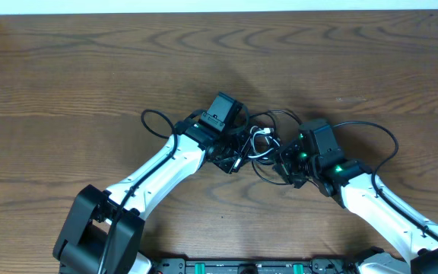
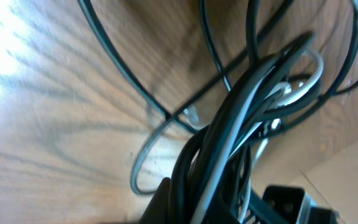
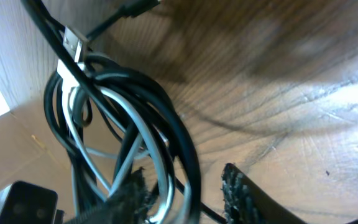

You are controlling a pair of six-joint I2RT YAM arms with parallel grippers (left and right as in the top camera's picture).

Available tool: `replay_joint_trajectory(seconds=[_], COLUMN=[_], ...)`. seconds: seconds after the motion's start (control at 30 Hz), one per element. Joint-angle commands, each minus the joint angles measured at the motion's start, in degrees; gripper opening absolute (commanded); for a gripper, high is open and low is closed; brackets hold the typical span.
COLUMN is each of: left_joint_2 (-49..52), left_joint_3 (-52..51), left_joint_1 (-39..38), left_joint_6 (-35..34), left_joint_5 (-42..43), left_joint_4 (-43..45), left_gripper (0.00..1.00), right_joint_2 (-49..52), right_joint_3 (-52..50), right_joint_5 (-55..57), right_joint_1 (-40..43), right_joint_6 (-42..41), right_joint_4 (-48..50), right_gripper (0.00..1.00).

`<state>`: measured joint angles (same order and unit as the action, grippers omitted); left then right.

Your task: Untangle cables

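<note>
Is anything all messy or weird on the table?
Yes. The cables are knotted in one clump at the middle of the table, black loops wound around the white cable, instead of lying apart.

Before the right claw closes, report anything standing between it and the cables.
Nothing visible does. The right claw sits at the tangled cables, a black loop running between its parted fingers.
</note>
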<state>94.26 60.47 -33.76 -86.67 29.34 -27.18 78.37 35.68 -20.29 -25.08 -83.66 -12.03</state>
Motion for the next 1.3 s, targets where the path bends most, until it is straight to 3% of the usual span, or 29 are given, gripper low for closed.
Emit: replay_joint_trajectory(seconds=[0.0,0.2,0.37,0.67,0.9,1.1,1.27], left_joint_2=[0.37,0.37,0.37,0.37,0.37,0.37,0.37], left_joint_3=[-0.02,-0.02,-0.02,-0.02,-0.02,-0.02,-0.02], left_joint_1=[-0.72,-0.72,-0.72,1.44,5.77,9.29,9.05], left_joint_6=[-0.7,-3.67,-4.09,-3.8,-1.22,-0.7,6.97], left_joint_5=[12.41,18.08,18.56,19.65,15.74,11.91,10.82], left_joint_4=[1.29,7.23,7.19,7.23,7.23,7.21,7.17], left_gripper=[0.08,0.08,0.08,0.08,0.23,0.23,0.24], right_joint_2=[0.26,0.35,0.39,0.39,0.39,0.39,0.39], right_joint_3=[0.2,0.2,0.2,0.2,0.2,0.2,0.2], right_joint_5=[2.36,2.23,3.89,11.26,13.55,13.51,13.51], right_joint_1=[0.11,0.07,0.07,0.24,1.73,1.9,1.9], right_joint_6=[-0.74,-0.76,-0.26,9.62,20.65,27.23,29.05], right_joint_4=[0.87,0.9,0.59,-5.53,-8.39,-9.75,-9.62], right_gripper=[0.35,0.35,0.01,0.01,0.01,0.01,0.01])
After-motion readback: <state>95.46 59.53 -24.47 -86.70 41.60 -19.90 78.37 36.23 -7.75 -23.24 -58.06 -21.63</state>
